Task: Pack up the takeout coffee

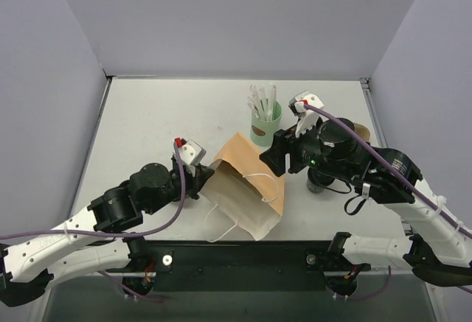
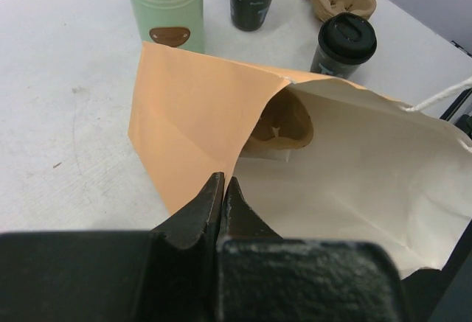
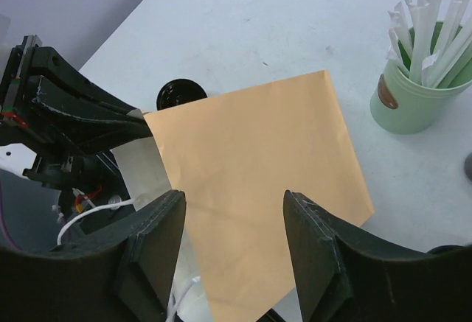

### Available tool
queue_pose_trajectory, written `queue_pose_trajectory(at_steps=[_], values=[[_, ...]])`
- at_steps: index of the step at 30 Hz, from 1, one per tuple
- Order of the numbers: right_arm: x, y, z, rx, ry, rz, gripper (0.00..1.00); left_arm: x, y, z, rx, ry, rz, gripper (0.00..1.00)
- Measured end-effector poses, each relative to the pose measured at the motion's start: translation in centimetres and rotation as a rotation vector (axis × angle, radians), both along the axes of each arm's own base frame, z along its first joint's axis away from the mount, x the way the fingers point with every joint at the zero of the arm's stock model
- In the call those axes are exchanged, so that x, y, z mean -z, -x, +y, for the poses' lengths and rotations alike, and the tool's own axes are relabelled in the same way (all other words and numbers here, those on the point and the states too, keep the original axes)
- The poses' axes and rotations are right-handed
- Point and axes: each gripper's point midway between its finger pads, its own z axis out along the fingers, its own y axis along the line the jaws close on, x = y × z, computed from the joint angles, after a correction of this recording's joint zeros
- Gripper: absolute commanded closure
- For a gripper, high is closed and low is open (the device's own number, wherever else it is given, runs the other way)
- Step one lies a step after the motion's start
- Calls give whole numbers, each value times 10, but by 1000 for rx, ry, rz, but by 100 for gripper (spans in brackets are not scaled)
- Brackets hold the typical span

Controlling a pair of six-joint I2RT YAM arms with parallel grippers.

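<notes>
Left claw [image 2: 221, 180] pinched shut on paper bag [image 2: 199, 108] rim, right claw [image 3: 234, 200] open above bag, takeout coffee [image 2: 345, 42] upright on table [image 2: 66, 116] beyond.

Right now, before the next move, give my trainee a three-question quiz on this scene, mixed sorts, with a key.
1. True or false: the black lidded paper coffee cup is inside the brown paper bag.
2. The left gripper is shut on: A the bag's edge, B a white straw, C nothing?
3. Fill in: the right gripper has its jaws ___.
Key: 1 false; 2 A; 3 open.
</notes>
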Motion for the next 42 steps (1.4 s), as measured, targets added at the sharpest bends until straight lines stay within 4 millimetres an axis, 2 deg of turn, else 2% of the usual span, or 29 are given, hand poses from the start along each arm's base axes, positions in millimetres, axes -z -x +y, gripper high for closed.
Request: queue_pose_trajectory(at_steps=[8, 15, 19, 23, 26, 29, 30, 31, 32, 33, 36, 39, 42], values=[[10, -9, 6, 8, 58, 41, 39, -19, -1, -15, 28, -18, 40, 100], [-1, -16, -5, 43, 57, 46, 39, -41, -2, -7, 21, 2, 164, 100], [0, -16, -11, 55, 65, 57, 39, -49, -3, -1, 30, -33, 229, 100], [4, -14, -15, 55, 79, 76, 39, -60, -1, -4, 80, -102, 267, 100], [6, -12, -15, 49, 80, 87, 39, -57, 0, -13, 138, -157, 301, 100], [7, -11, -15, 51, 76, 99, 40, -42, 3, -20, 194, -211, 359, 100], [7, -10, -15, 54, 73, 103, 40, -35, 4, -22, 214, -229, 385, 98], [7, -10, -15, 56, 71, 105, 40, -31, 4, -24, 227, -246, 406, 90], [7, -10, -15, 57, 68, 107, 40, -27, 4, -26, 241, -261, 422, 80], [6, -9, -15, 53, 64, 111, 40, -25, 2, -28, 246, -275, 433, 64], [5, -7, -15, 46, 55, 116, 39, -25, -7, -34, 247, -304, 423, 46], [5, -7, -16, 47, 54, 118, 38, -39, -21, -36, 218, -304, 379, 42], [6, -11, -19, 54, 60, 118, 38, -69, -37, -35, 178, -266, 297, 38]])
